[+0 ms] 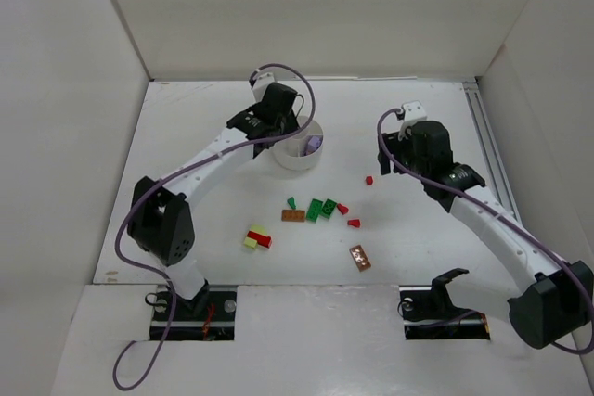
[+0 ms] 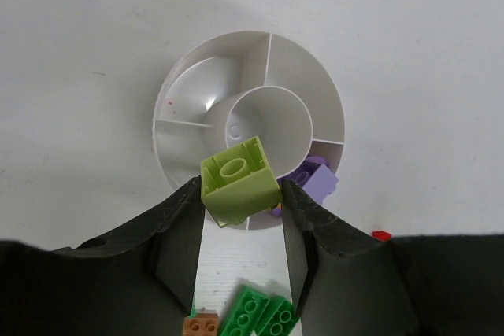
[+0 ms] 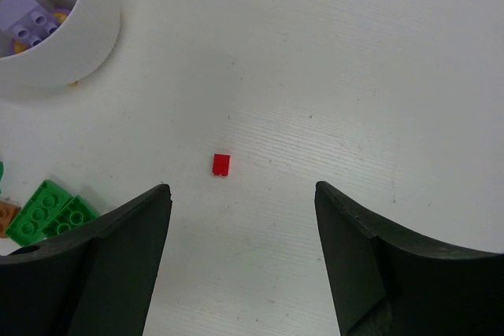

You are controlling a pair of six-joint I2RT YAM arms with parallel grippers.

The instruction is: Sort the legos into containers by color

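Left tool (image 2: 242, 188) clamps yellow-green brick (image 2: 234, 172), wrist view only; right tool (image 3: 240, 188) apart.

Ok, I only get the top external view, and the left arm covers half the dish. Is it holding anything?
Observer: Yes, the left fingers are shut on a pale yellow-green brick over the white dish's near rim.
Operator: Any wedge free?
Observer: The far wedges and the central cup look bare; light purple bricks fill one.
Operator: And the right arm?
Observer: The right fingers stand open above a small red brick on the table.
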